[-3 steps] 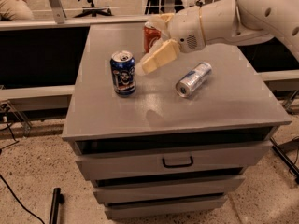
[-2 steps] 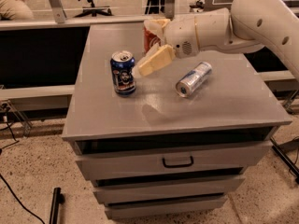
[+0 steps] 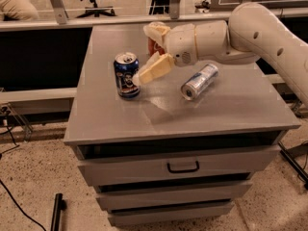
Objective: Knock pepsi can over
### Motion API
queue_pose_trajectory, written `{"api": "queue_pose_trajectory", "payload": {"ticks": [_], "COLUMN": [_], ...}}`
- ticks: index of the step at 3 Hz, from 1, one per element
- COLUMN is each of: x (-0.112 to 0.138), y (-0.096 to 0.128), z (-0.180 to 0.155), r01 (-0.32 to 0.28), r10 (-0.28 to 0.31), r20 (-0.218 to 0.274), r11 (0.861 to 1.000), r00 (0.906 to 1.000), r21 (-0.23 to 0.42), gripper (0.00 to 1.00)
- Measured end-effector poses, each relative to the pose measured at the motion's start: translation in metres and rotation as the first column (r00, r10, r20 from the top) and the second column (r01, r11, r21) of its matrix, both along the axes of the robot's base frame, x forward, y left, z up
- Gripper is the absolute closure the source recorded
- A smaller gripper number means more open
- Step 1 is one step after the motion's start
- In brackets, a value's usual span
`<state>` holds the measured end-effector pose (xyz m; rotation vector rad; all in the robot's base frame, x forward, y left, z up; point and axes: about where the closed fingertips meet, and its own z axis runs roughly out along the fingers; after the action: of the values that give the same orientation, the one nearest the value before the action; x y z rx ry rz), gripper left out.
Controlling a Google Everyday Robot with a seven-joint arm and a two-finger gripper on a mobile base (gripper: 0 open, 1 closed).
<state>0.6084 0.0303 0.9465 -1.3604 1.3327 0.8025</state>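
Observation:
The pepsi can (image 3: pixel 126 76), dark blue with a silver top, stands upright on the left part of the grey cabinet top (image 3: pixel 115 119). My gripper (image 3: pixel 143 53) reaches in from the right, just right of the can, open and empty. Its lower cream finger (image 3: pixel 154 69) points down-left, and its tip is at the can's right side, touching or almost touching. The upper finger (image 3: pixel 156 31) is behind and above the can.
A red can (image 3: pixel 152 47) stands behind the gripper, mostly hidden by it. A slim silver and light-blue can (image 3: pixel 199 81) lies on its side to the right of the gripper. The cabinet has drawers below; chairs and a rail stand behind it.
The gripper and arm have moved left toward the pepsi can, so the lower fingertip is now at the can's side. The can still stands upright.

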Motion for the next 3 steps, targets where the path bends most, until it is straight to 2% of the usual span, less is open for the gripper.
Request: {"api": "queue_pose_trajectory", "payload": {"ticks": [2,3], "x": [-0.005,-0.01], "y": [0.013,0.024], "z": [-0.017,-0.03], "r01": [-0.032,-0.052], "r10": [0.032,0.052], "r20": [0.011,-0.015], "r11": [0.999,0.998], "r00": [0.9994,0.9985], "r21": [0.002,0.018], "gripper": [0.0,0.0]}}
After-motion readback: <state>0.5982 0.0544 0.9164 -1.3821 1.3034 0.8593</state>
